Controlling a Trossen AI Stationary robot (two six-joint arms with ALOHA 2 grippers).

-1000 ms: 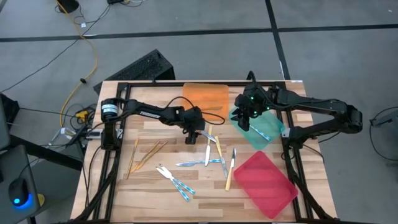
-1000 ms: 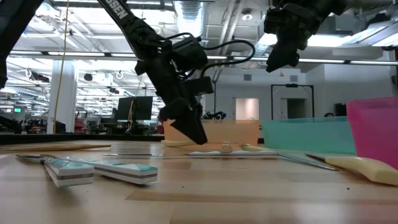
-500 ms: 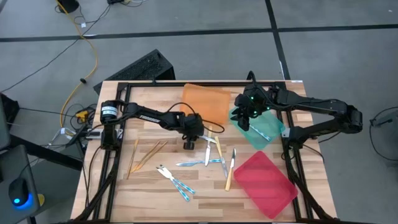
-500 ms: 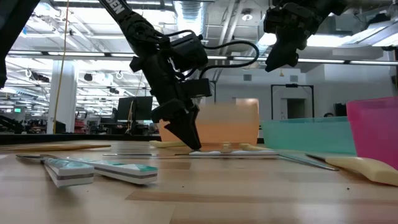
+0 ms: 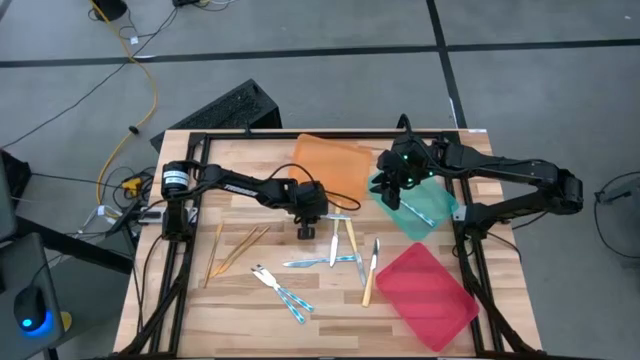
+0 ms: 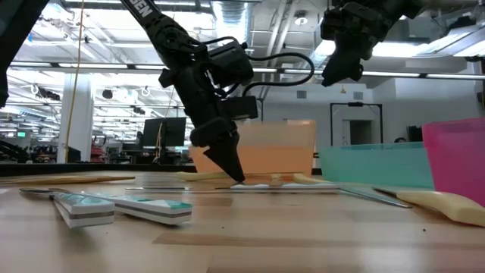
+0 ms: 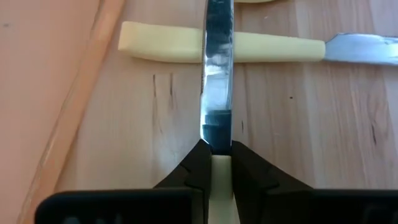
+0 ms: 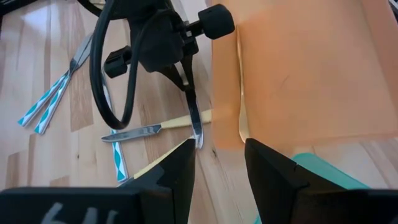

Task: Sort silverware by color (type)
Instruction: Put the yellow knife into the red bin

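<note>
Beside the orange tray (image 5: 330, 160), mid-table, my left gripper (image 5: 306, 230) is pinched shut on the yellow-handled knife (image 7: 216, 93) — its blade running straight ahead across another yellow handle (image 7: 186, 48); my right gripper (image 5: 389, 190) hovers half-open over the green tray (image 5: 425, 215).

White letters "SSEN" run along the left arm (image 6: 141, 9) in the low view; nothing else is legible.
</note>
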